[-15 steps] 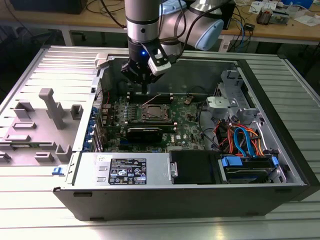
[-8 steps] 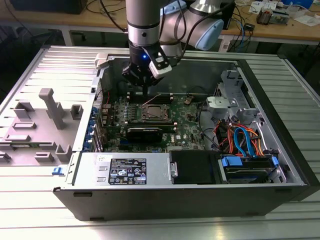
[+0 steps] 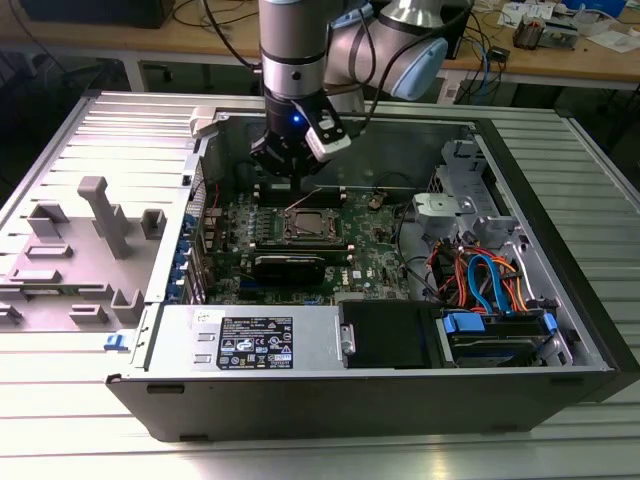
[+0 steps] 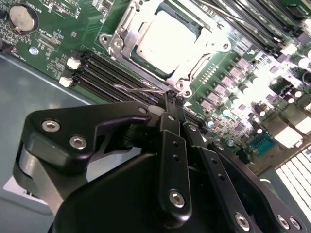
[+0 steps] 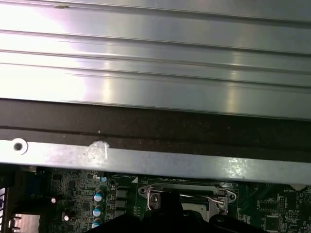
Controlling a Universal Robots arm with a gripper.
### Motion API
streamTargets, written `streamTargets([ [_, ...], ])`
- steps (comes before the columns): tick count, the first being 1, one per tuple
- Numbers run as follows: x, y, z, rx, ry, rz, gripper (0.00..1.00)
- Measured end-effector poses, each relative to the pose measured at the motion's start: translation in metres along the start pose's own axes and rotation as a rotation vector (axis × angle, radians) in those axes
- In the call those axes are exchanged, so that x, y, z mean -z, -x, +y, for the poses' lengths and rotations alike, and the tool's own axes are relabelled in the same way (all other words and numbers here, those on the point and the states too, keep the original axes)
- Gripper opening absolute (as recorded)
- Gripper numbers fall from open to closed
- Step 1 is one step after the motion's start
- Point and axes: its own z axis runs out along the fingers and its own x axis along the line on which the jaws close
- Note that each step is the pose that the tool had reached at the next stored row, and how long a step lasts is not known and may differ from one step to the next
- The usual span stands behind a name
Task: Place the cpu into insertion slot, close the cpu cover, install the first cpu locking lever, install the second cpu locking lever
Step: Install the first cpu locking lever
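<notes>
Gripper (image 4: 171, 99): black two-finger claw, fingers drawn narrow, tips together at a thin wire locking lever (image 4: 141, 90) just beside the socket's near corner in the second wrist view; whether the wire is actually pinched cannot be told.

CPU (image 4: 167, 41): bright silver square, seated in the insertion slot (image 4: 146, 65), lying directly ahead of the fingertips and just past them.

CPU cover (image 4: 204, 56): silver frame plate, appears laid down over the chip's edges, screws at its corners.

Locking lever, detail: long axis runs at a slant from the socket corner, across the black memory slots (image 4: 104, 73) beside it; it looks raised, not yet latched, as a judgement.

Motherboard (image 3: 375, 250): green, flat on the floor of the open computer case (image 3: 540, 260); socket near its middle, the arm's wrist (image 3: 295, 120) hanging just beyond it on the far side in the exterior view.

Coin cell battery (image 4: 23, 18): round, well apart from the socket.
</notes>
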Motion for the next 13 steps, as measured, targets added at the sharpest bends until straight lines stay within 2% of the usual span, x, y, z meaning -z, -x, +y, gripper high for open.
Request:
streamTargets([
  [5, -0.0033, 0.0098, 0.0025, 0.0, -0.0024, 0.0002, 0.11],
  [13, -0.0074, 0.0196, 0.0041, 0.0, -0.007, 0.0006, 0.11],
])
